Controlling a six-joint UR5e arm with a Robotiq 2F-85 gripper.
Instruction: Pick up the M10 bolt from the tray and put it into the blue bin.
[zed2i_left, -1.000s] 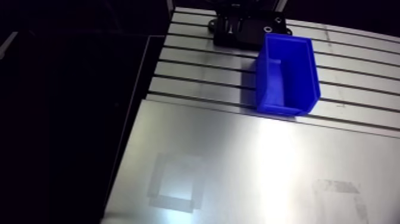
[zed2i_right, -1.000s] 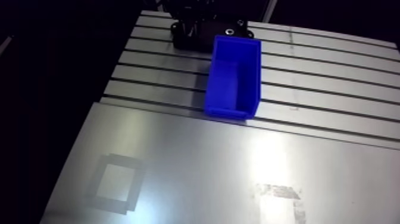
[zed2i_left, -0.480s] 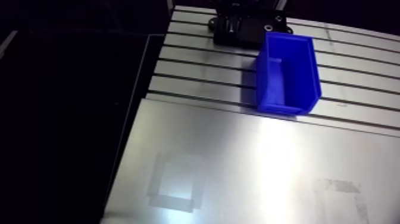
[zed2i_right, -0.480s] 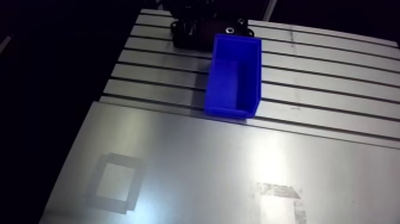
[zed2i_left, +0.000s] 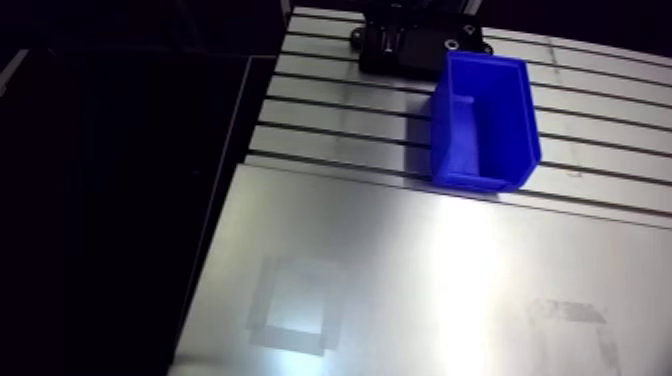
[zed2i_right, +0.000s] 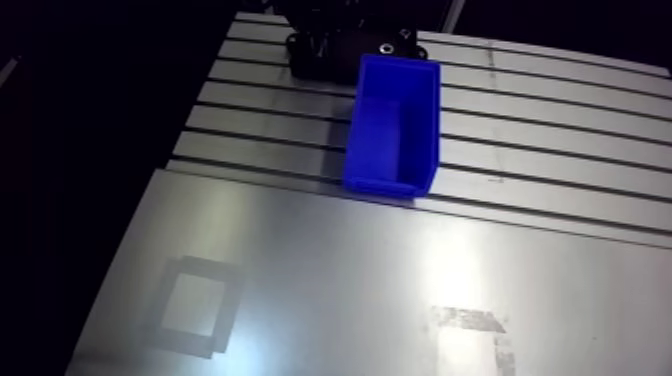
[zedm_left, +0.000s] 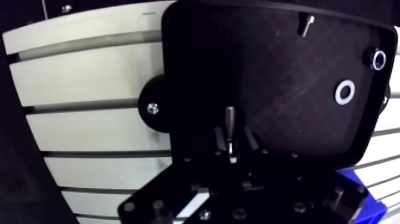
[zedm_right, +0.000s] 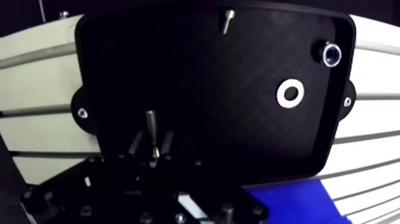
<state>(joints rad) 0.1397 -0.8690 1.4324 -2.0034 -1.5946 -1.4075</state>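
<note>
The robot's gripper (zedm_left: 235, 143) hangs low over the black tray (zedm_left: 196, 53), its two fingers (zedm_left: 221, 140) apart and set on either side of the M10 bolt (zedm_left: 230, 122). A dark gap shows on each side of the shank, so nothing appears to be clamped yet.

The bolt sits on the tray's floor towards the gripper's edge of it, with its long axis pointing straight ahead of the gripper. A closing stroke would therefore meet the shank across its width, which looks like the right line for a firm pinch. Which end carries the head cannot be made out.

Farther across the tray lie a washer (zedm_left: 344, 92) and a nut (zedm_left: 376, 58), with a small screw (zedm_left: 305, 24) near the tray's far edge. All three are well apart from the bolt.

The blue bin (zed2i_left: 485, 125) stands on the slotted worktop (zed2i_left: 330, 130) just beside the tray, on the washer's side. It is open-topped, and no contents can be seen in it. Judged from this, the carry will be a short one: up, then sideways off the tray.
</note>
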